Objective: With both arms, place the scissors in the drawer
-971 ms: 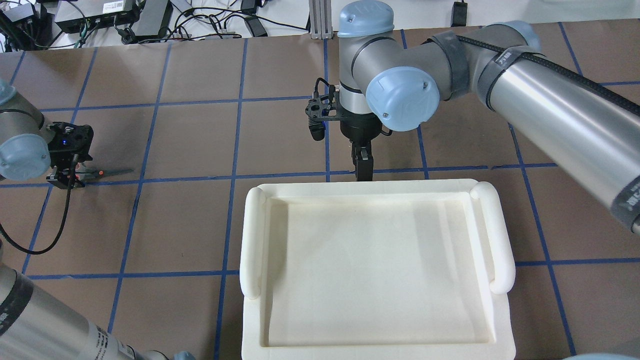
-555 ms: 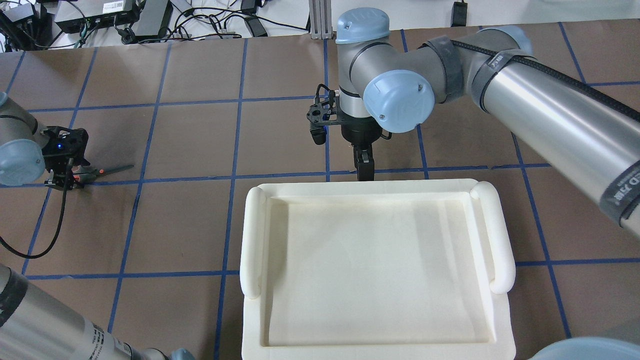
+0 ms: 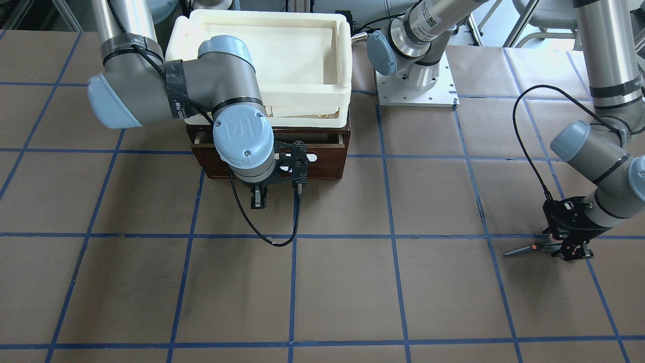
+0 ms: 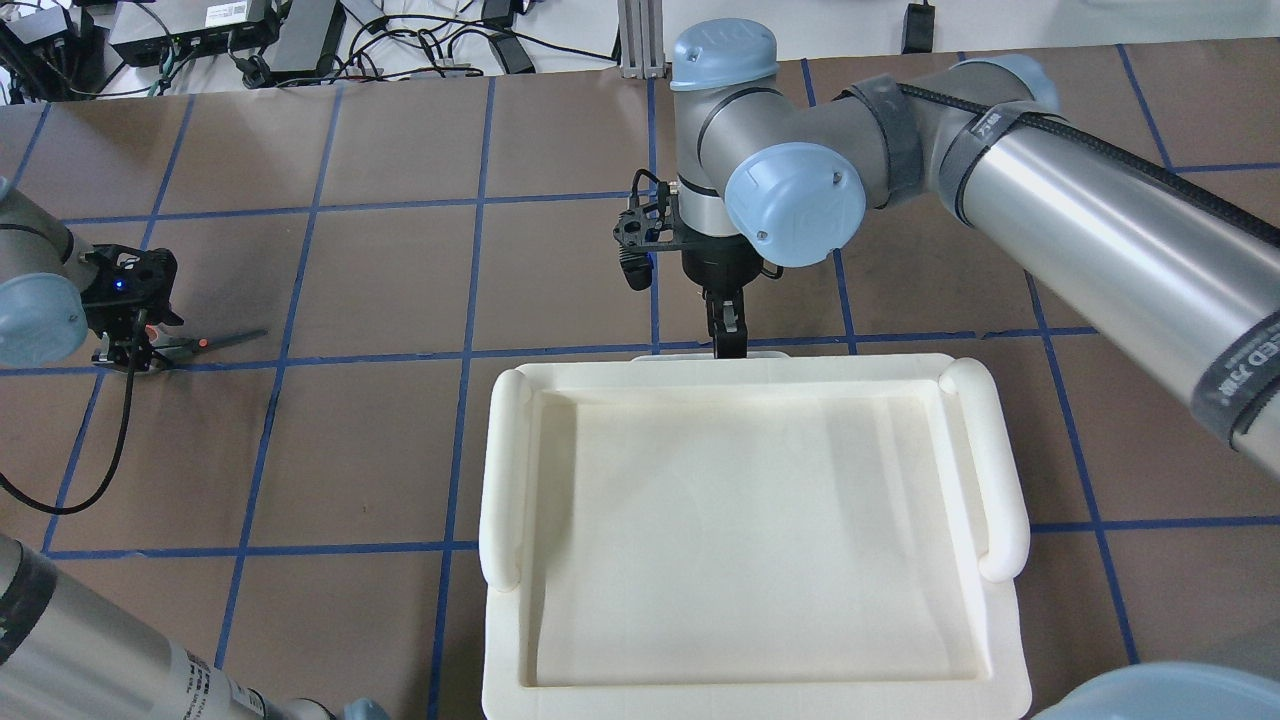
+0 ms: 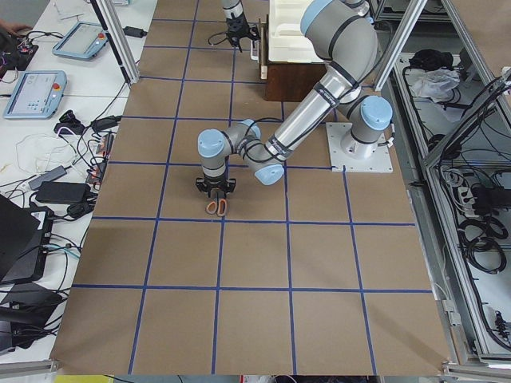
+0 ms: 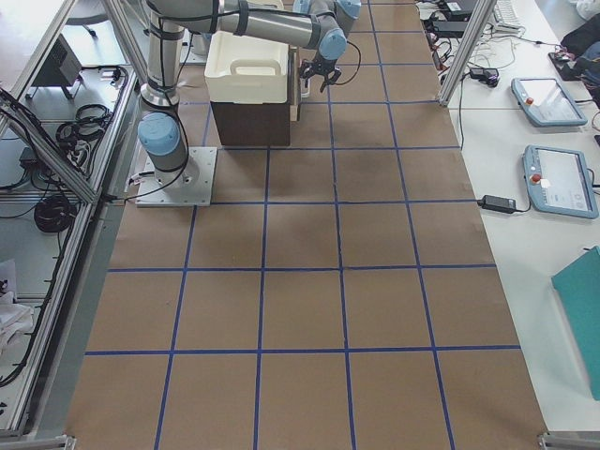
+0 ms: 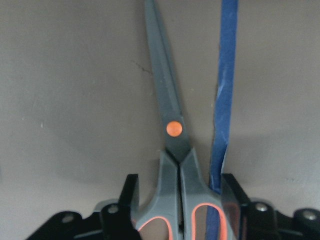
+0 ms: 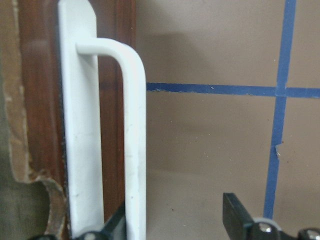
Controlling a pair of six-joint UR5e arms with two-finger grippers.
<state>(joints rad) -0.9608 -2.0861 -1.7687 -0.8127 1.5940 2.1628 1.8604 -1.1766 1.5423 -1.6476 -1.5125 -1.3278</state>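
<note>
The scissors (image 4: 205, 342) lie flat on the table at the far left, blades pointing toward the middle; they also show in the front view (image 3: 529, 248). My left gripper (image 7: 180, 186) is open and down at the table, one finger on each side of the dark grey handles (image 7: 172, 200). The drawer (image 3: 322, 162) sits under the tray with its dark brown front facing the table. My right gripper (image 8: 172, 210) is open at the drawer front. One finger is beside the white loop handle (image 8: 135, 150), the other is on its outer side.
A cream-white plastic tray (image 4: 505, 480) rests on top of the brown drawer cabinet. Blue tape lines grid the brown table. The left arm's black cable (image 4: 95, 470) loops over the table. Power supplies and cables (image 4: 250, 40) lie past the far edge.
My left wrist has stayed over the scissors' handles; the scissors have not moved. My right gripper has edged closer to the drawer front, and a white strip of the handle now shows overhead.
</note>
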